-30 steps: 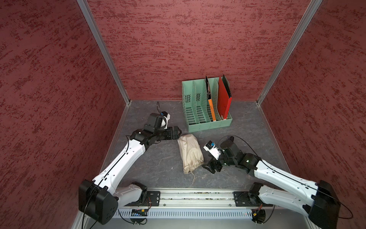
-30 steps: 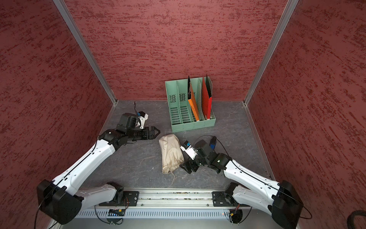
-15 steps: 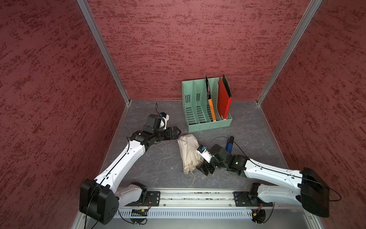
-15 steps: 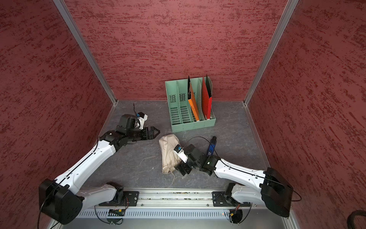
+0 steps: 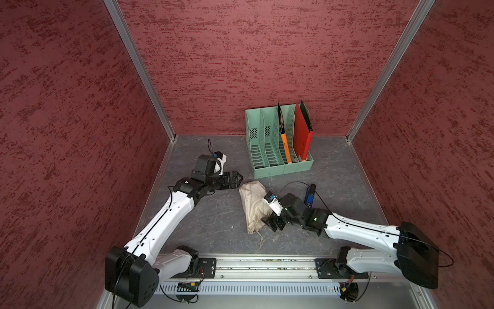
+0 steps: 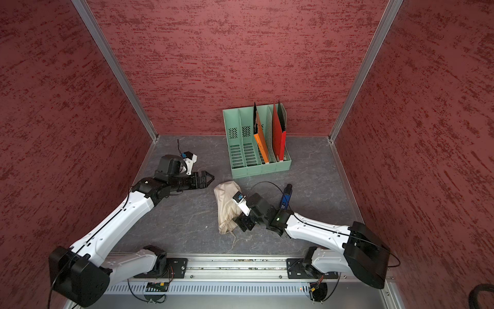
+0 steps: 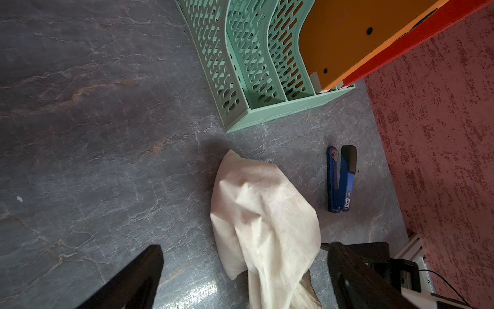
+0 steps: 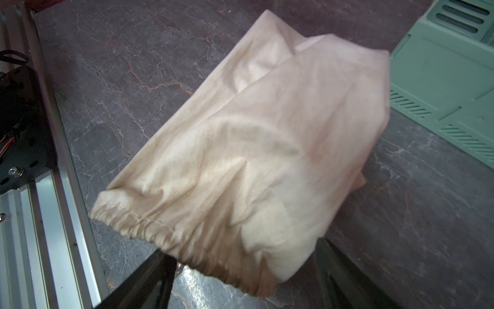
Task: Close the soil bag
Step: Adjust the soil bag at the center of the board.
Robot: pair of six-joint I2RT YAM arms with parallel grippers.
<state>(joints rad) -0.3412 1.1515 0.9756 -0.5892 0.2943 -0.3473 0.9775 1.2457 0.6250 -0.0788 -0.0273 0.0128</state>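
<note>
On the grey counter (image 5: 213, 214), just before the green file rack (image 5: 278, 149), the soil bag (image 5: 252, 204) lay flat, gathered mouth toward the rail, one cord (image 5: 259, 238) trailing. Your right end effector (image 5: 274, 224) stood spread astride that mouth, pinching nothing. The left end effector (image 5: 236, 178) hung spread near the bag's far end. You were at the reach. The next move likely called for pinching a cord and pulling while the other arm braced the bag.

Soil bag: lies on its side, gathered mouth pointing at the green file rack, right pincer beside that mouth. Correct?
No: the soil bag's gathered mouth points away from the green file rack, toward the front rail, as both top views show; the right pincer is beside it.
</note>
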